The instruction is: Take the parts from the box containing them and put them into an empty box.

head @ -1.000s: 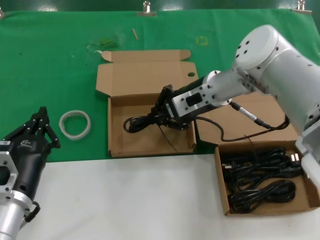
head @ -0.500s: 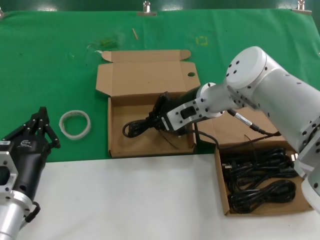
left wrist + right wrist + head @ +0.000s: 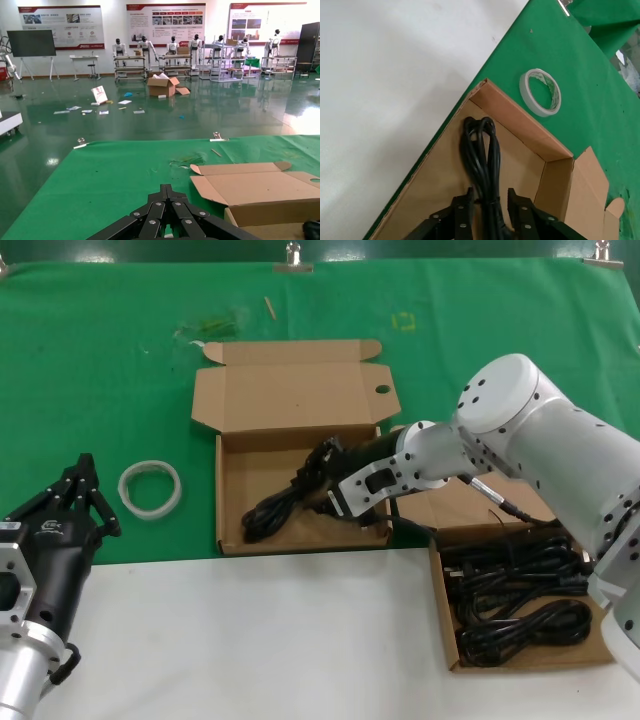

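The cord bundle (image 3: pixel 275 512) (image 3: pixel 481 157) lies inside the empty box (image 3: pixel 232 530) (image 3: pixel 520 127), its looped end reaching toward the box's near left corner. The right gripper (image 3: pixel 322 483) (image 3: pixel 490 206) is inside this box, at the other end of the bundle. In the right wrist view its two fingers (image 3: pixel 463 209) stand on either side of the cords, spread only slightly wider than the bundle, which passes through the gap between them. Whether the pads press on the cords cannot be told. The loop extends straight out ahead of the fingertips, along the box floor.

Behind the fingers, the straight hinged lid (image 3: pixel 290 390) of this box stands open on the green cloth (image 3: pixel 100 370). To the right of the gripper, past the right arm, the box containing the remaining parts (image 3: pixel 445 640) sits on the white table surface (image 3: pixel 250 640), with further black cord bundles (image 3: pixel 520 595) coiled inside. A whitish ring (image 3: pixel 150 489) (image 3: pixel 540 92) lies on the cloth beyond the left wall of the empty box.

The left gripper (image 3: pixel 78 495) (image 3: pixel 167 192) is parked well above the table at the left, near the ring, with its fingers pressed together to a point.
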Robot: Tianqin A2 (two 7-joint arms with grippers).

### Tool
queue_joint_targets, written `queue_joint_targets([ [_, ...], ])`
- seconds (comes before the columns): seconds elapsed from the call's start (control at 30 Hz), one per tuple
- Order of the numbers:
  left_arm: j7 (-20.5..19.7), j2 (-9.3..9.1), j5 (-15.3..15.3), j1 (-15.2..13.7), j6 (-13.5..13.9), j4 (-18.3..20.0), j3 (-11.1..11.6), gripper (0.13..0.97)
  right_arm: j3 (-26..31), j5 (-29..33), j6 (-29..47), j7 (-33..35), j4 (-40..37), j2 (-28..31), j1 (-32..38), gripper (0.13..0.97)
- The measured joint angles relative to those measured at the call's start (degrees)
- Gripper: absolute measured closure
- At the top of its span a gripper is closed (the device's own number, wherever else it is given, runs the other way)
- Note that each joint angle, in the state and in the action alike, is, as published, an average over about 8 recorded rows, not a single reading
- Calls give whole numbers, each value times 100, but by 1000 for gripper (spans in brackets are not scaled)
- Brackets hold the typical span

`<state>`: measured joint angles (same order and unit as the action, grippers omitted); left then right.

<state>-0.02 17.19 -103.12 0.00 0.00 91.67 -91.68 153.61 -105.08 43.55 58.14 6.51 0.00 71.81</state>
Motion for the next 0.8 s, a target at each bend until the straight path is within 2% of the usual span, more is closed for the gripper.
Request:
queue_joint_targets([
  [0.33, 0, 0, 0, 0, 0, 0, 0, 957, -645, 158, 157, 396, -262, 1, 34, 750],
  [0.67, 0, 0, 0, 0, 0, 0, 0, 957, -1949, 167, 397, 1054, -365, 151, -135, 554],
  [0.8, 0, 0, 0, 0, 0, 0, 0, 957, -2506, 40, 345, 1007, -86, 296, -478, 451],
])
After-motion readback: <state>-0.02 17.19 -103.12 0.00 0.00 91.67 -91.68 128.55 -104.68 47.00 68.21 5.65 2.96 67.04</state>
